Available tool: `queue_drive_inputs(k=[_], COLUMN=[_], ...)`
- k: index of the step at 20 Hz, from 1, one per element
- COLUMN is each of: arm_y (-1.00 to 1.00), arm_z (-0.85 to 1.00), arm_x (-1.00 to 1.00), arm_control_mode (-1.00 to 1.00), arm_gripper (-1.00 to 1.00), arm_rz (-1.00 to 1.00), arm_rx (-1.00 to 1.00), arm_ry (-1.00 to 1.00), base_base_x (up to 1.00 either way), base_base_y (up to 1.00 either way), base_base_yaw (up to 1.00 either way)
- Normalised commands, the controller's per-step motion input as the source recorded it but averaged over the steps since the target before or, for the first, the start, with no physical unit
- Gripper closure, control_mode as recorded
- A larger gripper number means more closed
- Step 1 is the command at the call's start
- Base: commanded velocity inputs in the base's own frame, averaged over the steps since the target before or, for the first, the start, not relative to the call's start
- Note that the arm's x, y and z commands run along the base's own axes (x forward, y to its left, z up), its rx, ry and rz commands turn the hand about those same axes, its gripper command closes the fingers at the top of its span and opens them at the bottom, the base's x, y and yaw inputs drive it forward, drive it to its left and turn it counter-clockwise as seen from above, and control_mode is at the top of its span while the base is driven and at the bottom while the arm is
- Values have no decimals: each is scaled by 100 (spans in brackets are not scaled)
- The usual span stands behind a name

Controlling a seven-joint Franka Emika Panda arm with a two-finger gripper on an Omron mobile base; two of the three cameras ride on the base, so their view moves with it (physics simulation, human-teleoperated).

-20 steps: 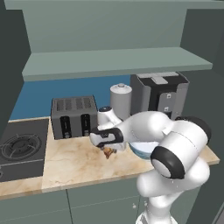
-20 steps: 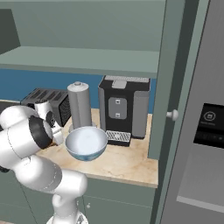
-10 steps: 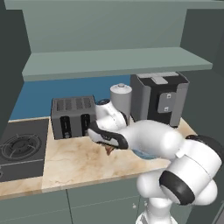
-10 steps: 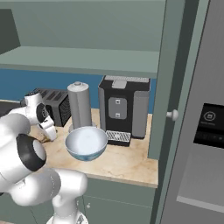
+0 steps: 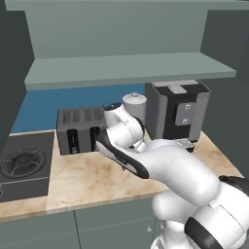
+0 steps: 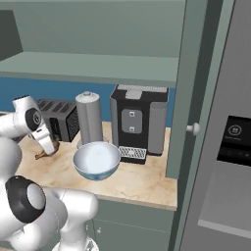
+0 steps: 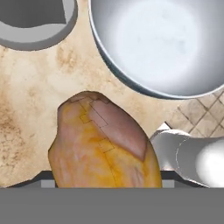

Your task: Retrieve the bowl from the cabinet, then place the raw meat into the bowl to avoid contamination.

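**Gripper down at the raw meat, bowl on the counter beside it**

Cabinet [image 6: 98, 68]: grey-green wall unit, doors open, inner shelf bare in the part seen, above the counter.

Counter [image 5: 87, 180]: beige marbled top, carries everything below.

Coffee machine [image 6: 139, 120]: dark box at the back, right of the canister.

Toaster [image 5: 80, 129]: dark, at the back wall, left of the canister.

Canister [image 6: 89, 117]: tall grey cylinder, upright, between toaster and coffee machine, just behind the bowl.

Bowl [image 6: 96, 161]: pale blue-white, upright on the counter in front of the canister, nothing inside. In the hand view its rim [image 7: 131, 83] sits close beyond the meat, not touching it.

Gripper [image 6: 48, 147]: tilted down to the counter left of the bowl, in front of the toaster. Fingertips hidden by the meat and the hand; jaws stand wide, cannot tell whether they clamp the meat or just straddle it.

Raw meat [image 7: 103, 142]: orange-brown lump with darker patch, large and low in the hand view, right at the fingers. In the right base view it shows as a small brown piece [image 6: 43, 154] at the gripper's tip, at counter level; lifted or resting, cannot tell.
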Motion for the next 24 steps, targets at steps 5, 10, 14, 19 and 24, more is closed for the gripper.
queue_drive_inputs(k=[5,10,14,19,24], arm_y=[-41,-43,-53,-67,-70], arm_z=[62,51,29,1,0], arm_x=[-39,-34,-23,-4,0], arm_control_mode=[-100,-100,-100,-100,-100], arm_gripper=[100,100,100,100,100], arm_rz=[-8,-2,0,0,3], arm_rx=[0,0,0,0,0], arm_ry=[0,-2,0,-5,-19], base_base_x=[0,0,0,0,0], base_base_y=[0,0,0,0,0], base_base_yaw=[0,0,0,0,0])
